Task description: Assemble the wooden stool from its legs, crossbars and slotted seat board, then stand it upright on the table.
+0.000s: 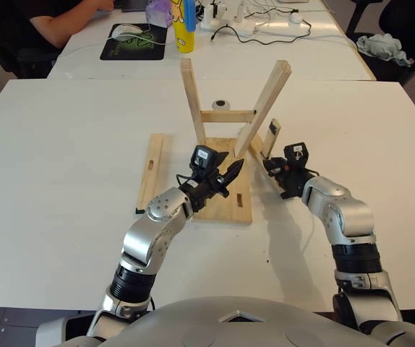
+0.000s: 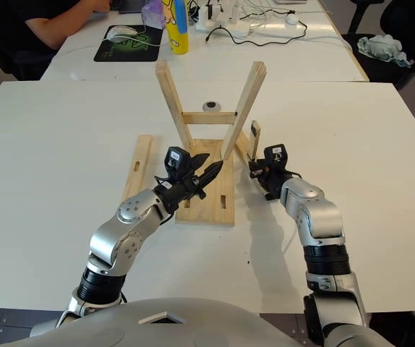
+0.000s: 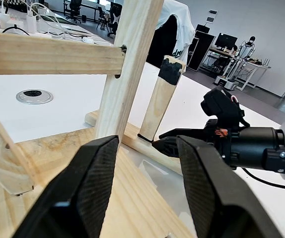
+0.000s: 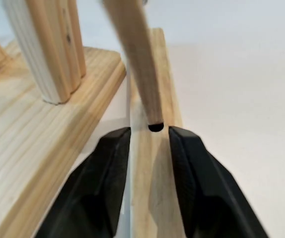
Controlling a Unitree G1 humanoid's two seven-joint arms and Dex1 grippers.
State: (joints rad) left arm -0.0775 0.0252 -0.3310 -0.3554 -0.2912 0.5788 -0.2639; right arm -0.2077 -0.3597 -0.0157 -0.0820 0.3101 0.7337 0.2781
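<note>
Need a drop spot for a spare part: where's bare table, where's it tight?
Free: table left of the loose slat, to its left edge; and right of the right gripper and its clamped bar, to the right edge. Crowded: centre, around seat board, upright legs, left gripper.

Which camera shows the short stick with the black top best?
The left wrist view: the short stick stands there whole, from black top to foot, close up and unblocked. The eye views show it small beside the right gripper. The right wrist view shows its lower end at a hole in the wooden strip.
</note>
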